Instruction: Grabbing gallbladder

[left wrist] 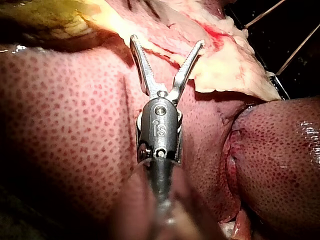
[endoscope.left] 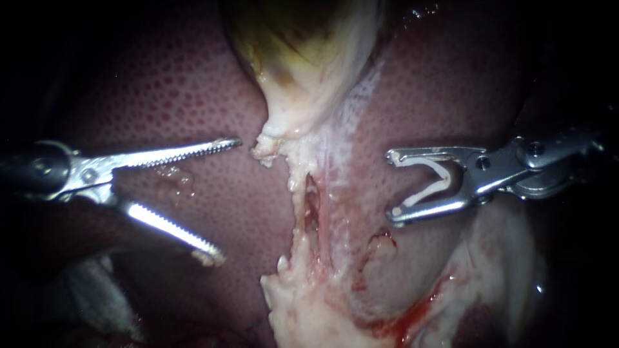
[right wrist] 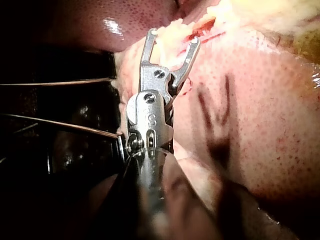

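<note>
Left instrument (endoscope.left: 227, 199) gapes; right instrument (endoscope.left: 391, 185) grips a clip (endoscope.left: 443, 185).

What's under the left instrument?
Bare speckled liver lies under the left instrument, with a small shiny wet spot on it. The liver beneath its shaft is covered and in shadow.

Left instrument's end effector (left wrist: 167, 42) open over liver (left wrist: 65, 125), tips perhaps touching pale tissue (left wrist: 225, 70)
</note>
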`<state>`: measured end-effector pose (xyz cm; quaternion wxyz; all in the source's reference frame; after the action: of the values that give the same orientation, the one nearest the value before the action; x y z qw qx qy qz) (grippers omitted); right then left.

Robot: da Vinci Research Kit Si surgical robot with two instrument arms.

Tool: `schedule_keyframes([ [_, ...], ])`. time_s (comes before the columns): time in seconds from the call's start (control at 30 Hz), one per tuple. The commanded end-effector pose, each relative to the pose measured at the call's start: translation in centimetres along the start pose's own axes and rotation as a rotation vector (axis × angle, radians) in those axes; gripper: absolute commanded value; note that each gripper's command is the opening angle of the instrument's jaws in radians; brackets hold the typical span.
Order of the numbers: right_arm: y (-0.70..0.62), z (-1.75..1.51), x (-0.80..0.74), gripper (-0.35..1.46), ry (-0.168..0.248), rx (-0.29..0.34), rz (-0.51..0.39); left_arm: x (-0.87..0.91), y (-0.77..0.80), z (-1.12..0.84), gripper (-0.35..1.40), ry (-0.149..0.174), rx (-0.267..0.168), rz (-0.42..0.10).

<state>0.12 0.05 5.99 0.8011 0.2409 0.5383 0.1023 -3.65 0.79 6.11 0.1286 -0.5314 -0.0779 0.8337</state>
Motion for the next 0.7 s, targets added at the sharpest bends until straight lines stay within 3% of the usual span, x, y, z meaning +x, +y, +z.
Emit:
schedule_keyframes([
  [0.03,0.0,0.0,0.0,0.59,0.0,0.0,0.0,0.0,0.0,0.0,1.08,-0.001,0.002,0.0],
  [0.2,0.0,0.0,0.0,0.59,0.0,0.0,0.0,-0.07,-0.09,0.01,1.05,-0.002,0.005,0.006],
  [0.27,0.0,0.0,0.0,0.59,0.0,0.0,0.0,-0.1,-0.16,0.02,1.05,-0.004,0.012,-0.018],
  [0.37,0.0,0.0,0.0,0.59,0.0,0.0,0.0,-0.17,-0.31,0.06,1.03,-0.004,0.025,-0.067],
  [0.53,0.01,0.0,0.0,0.59,0.0,0.0,0.0,-0.3,-0.54,0.17,0.93,0.003,0.045,-0.205],
  [0.7,0.01,0.0,0.0,0.59,0.0,0.0,0.0,-0.33,-0.66,0.35,0.86,0.009,0.058,-0.295],
])
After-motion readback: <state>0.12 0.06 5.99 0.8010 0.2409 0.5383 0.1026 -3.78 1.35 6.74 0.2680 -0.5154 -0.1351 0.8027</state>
